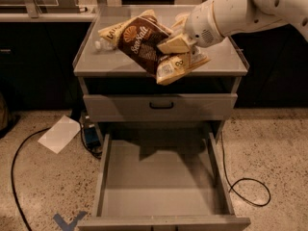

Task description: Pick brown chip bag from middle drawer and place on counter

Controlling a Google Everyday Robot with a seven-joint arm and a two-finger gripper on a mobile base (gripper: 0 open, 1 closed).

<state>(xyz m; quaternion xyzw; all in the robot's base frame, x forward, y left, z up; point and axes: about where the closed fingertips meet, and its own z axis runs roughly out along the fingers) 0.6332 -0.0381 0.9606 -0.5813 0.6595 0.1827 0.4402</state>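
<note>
The brown chip bag (pixel 144 42) has a dark brown centre, white print and cream-yellow ends. It hangs tilted in the air over the front half of the counter (pixel 106 64). My gripper (pixel 179 44) comes in from the upper right on a white arm and is shut on the bag's right end. The middle drawer (pixel 161 186) stands pulled out below, with a bare grey floor.
A water bottle (pixel 102 44) lies on the counter's left side, partly behind the bag. The drawer front above the open drawer has a dark handle (pixel 161 105). A white sheet (pixel 60 134) and a black cable (pixel 245 186) lie on the speckled floor.
</note>
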